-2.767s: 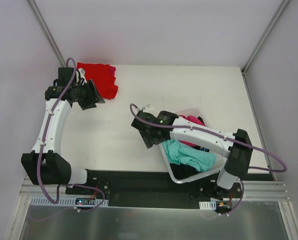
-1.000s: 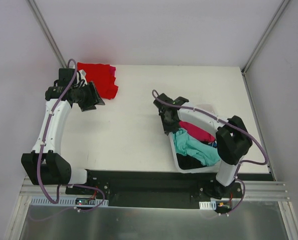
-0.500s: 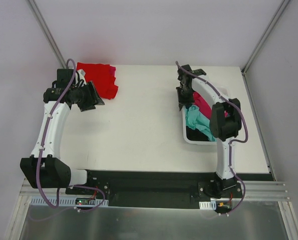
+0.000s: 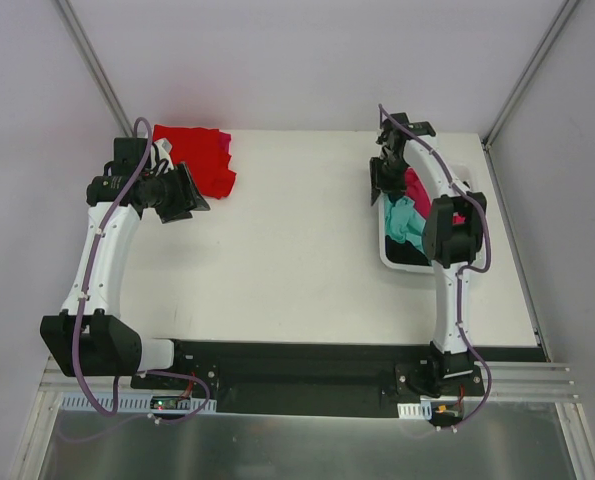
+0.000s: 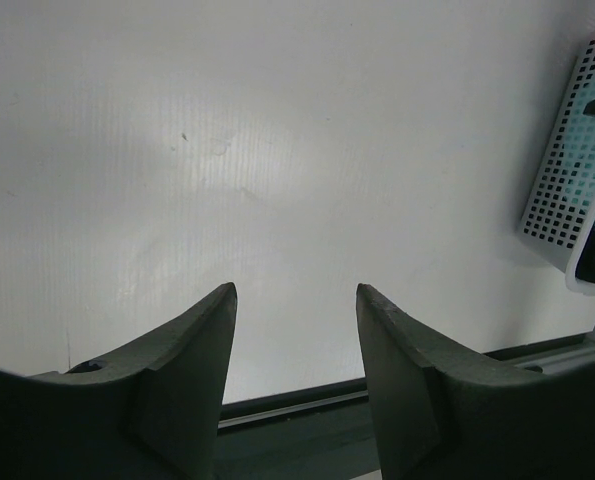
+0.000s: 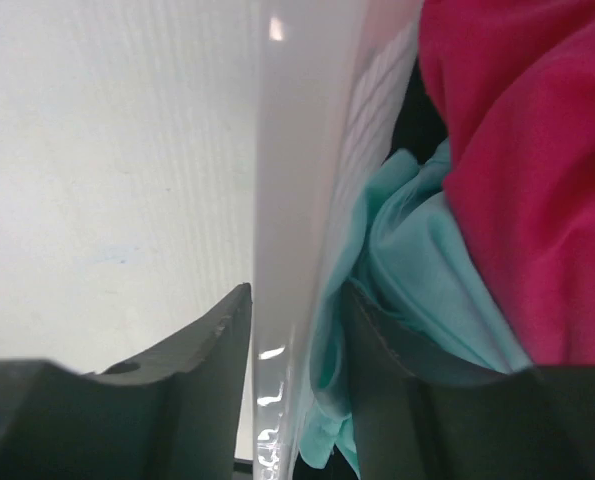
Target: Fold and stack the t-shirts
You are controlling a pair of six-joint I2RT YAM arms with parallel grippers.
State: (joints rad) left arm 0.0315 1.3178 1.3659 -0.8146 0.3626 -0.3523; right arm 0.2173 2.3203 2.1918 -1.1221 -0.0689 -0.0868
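Observation:
A bright red t-shirt [image 4: 195, 157] lies folded at the far left of the table, with a magenta-pink edge [image 4: 223, 146] showing on its right side. My left gripper [image 4: 191, 196] hovers just in front of it, open and empty [image 5: 295, 292]. The other t-shirts are bunched in the white basket [image 4: 409, 266] at the far right: teal-mint [image 4: 401, 220], magenta-pink [image 4: 415, 188] and black [image 4: 407, 252]. My right gripper [image 4: 382, 186] straddles the basket's left wall. In the right wrist view the white rim [image 6: 297, 200] fills the gap of the gripper [image 6: 295, 295], with teal cloth [image 6: 417, 260] against the inner finger.
The white table [image 4: 287, 240] stretches between the red pile and the basket. A black rail [image 4: 297, 362] with both arm bases runs along the near edge. Grey walls and metal posts close in the back corners. The basket's lattice side [image 5: 567, 180] shows at the right of the left wrist view.
My right arm has swung the basket from the near middle of the table out to the far right. The left arm has barely moved.

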